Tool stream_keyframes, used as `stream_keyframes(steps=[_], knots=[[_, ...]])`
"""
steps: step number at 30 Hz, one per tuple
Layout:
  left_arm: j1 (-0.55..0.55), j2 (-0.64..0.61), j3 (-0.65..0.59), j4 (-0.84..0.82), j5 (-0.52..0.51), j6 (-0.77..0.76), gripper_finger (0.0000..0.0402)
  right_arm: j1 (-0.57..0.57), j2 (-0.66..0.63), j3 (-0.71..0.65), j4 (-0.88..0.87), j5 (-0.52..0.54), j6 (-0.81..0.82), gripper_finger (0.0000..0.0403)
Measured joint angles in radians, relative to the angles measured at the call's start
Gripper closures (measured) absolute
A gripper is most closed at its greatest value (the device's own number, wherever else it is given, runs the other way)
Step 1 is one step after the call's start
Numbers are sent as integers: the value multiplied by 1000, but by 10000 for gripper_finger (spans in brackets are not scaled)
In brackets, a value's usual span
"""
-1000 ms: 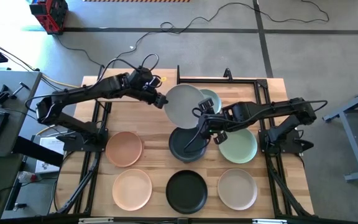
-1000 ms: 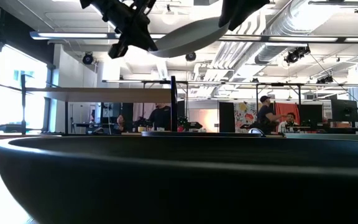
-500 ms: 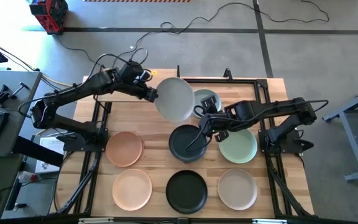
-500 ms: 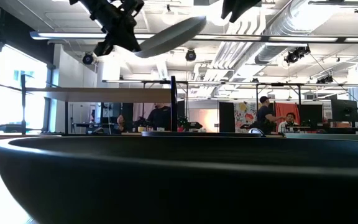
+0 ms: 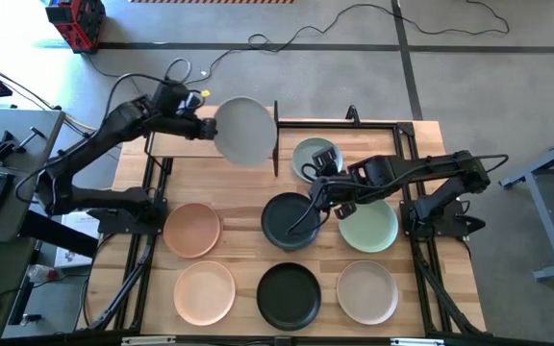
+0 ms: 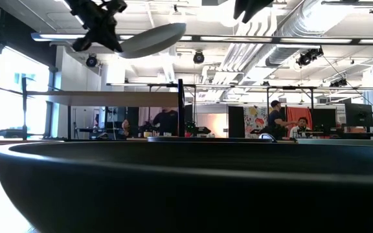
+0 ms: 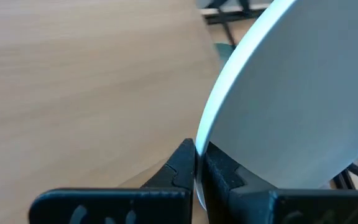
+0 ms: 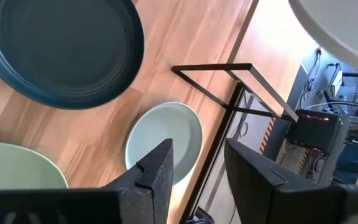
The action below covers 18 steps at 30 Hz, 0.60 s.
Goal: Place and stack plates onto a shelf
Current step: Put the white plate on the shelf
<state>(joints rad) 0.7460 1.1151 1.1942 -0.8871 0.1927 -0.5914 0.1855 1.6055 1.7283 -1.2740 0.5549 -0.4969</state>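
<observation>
High view: planked wooden tabletop (image 5: 234, 207) with a thin black metal frame around it, two dark jointed arms over it. Shelf (image 5: 176, 144) sits at the far left, a light smooth wood board on black legs. Left gripper (image 5: 205, 128) is raised over the shelf board, fingers (image 7: 185, 163) pinched tight on the rim of a pale grey-white plate (image 5: 245, 132), round, matte, shallow, held tilted in the air above the shelf's right end. Right gripper (image 5: 317, 190) hovers mid-table between the dark plate (image 5: 289, 221) and a small pale blue-grey plate (image 5: 315, 157), fingers (image 8: 156, 167) spread apart, gripping nothing. Other plates lie flat on the table: pale green (image 5: 369, 226) by the right arm, peach-pink (image 5: 192, 230) at left, then a front row of beige (image 5: 204, 291), black (image 5: 289, 294) and off-white (image 5: 367, 291).
</observation>
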Motion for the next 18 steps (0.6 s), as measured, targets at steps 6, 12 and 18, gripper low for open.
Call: stream_keyframes(steps=[6, 12, 18], knots=[[93, -50, 0, -137, -91, -24, 399, -22, 1, 0, -27, -4, 31, 273], [137, -49, 0, -162, -109, -26, 399, -43, 1, 0, -32, -11, 77, 273], [151, 14, 0, -153, -112, -32, 399, -49, 1, 0, -31, -17, 79, 273]])
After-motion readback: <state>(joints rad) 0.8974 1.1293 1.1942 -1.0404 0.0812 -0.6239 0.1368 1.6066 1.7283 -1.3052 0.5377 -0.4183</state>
